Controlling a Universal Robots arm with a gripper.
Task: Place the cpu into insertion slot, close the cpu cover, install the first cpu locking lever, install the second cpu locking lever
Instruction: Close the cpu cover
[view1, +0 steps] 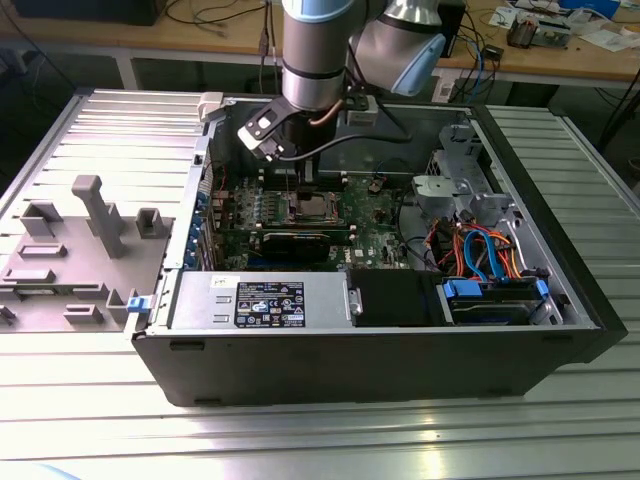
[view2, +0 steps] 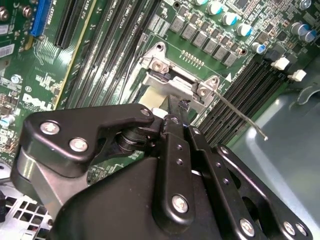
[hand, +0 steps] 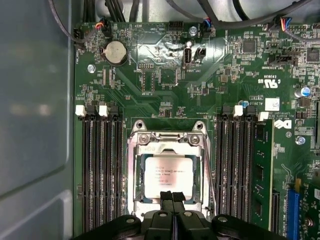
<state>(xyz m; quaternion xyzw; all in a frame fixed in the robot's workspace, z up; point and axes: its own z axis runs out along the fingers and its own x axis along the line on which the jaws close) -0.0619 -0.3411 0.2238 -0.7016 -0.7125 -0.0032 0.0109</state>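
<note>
Small flat square silver-grey-topped cpu (hand: 169, 175) sits level in square black-and-grey insertion slot (hand: 139, 199); thin silver metal frame cpu cover (hand: 131, 170) lies down round it, chip showing thru window.

This is a robotics lab or workshop. An open PC case (view1: 380, 365) lies on a ribbed metal table (view1: 300, 430) under a robot arm (view1: 315, 60). A cluttered wooden bench (view1: 580, 62) stands behind.

Ribbed silver aluminium tabletop (view1: 320, 440) spanning exterior view, front to sides. Light glaring off front slats in pale patches. Grey moulded plastic fixture block (view1: 70, 250) sitting on it at exterior view's left. Light wooden workbench (view1: 590, 62) running along back, white metal leg (view1: 125, 70) standing under it. Loose dark cables (view1: 215, 12) lying on bench top, white papers (view1: 612, 38) piling at exterior view's right end.
</note>
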